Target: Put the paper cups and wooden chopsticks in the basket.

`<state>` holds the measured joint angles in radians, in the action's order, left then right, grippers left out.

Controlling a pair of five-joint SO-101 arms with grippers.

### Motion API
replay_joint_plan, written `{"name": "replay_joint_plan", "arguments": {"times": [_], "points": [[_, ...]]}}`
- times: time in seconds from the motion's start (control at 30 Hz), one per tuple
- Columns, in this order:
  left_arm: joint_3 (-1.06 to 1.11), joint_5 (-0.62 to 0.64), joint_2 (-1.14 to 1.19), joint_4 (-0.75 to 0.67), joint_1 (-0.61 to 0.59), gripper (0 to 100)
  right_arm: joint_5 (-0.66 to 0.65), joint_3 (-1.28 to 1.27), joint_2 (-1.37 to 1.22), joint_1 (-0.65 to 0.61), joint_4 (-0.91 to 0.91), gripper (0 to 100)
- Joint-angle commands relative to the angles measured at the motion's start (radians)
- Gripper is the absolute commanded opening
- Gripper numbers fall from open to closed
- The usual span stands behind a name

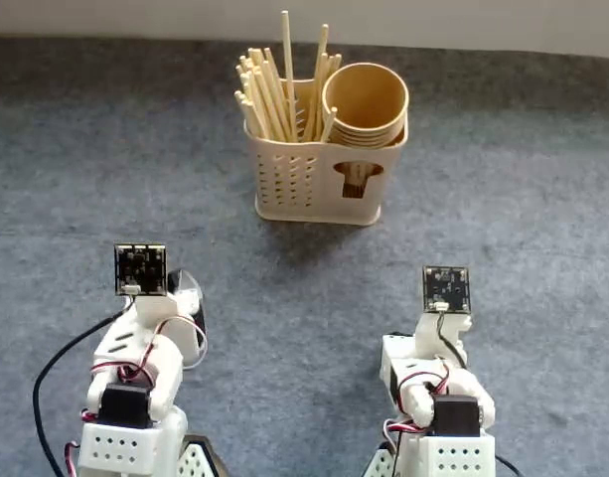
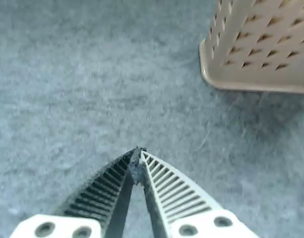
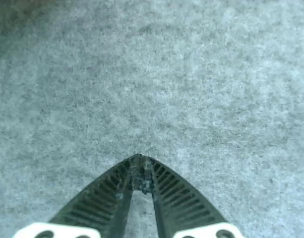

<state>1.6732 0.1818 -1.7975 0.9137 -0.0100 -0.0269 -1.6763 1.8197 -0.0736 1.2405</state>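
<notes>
Cups [image 1: 366,97] and chopsticks [image 1: 272,94] are sitting in the basket [image 1: 304,189]; we are judging no move remains; left gripper [image 2: 140,151] and right gripper [image 3: 140,159] are pressing together, empty.

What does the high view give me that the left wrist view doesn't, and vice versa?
High view: paper cups and wooden chopsticks standing inside the basket. Left wrist view: the left gripper, shut and empty, over the carpet. Both: the basket's perforated wall and the grey carpet.

Grey felt mat [image 1: 105,149], pale wall strip [image 1: 483,20] at back.
</notes>
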Motion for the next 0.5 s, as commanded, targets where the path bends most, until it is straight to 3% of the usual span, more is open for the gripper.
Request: {"name": "replay_joint_plan", "arguments": {"times": [0.0,0.17,0.47], "points": [[0.024,0.002,-0.018,0.180,0.015,1,0.006,-0.153,0.015,0.012,0.007,0.5],[0.024,0.002,-0.018,0.316,0.018,1,0.006,-0.153,0.015,0.012,0.007,0.5],[0.024,0.005,-0.018,0.414,0.016,1,0.006,-0.153,0.015,0.012,0.007,0.5]]}}
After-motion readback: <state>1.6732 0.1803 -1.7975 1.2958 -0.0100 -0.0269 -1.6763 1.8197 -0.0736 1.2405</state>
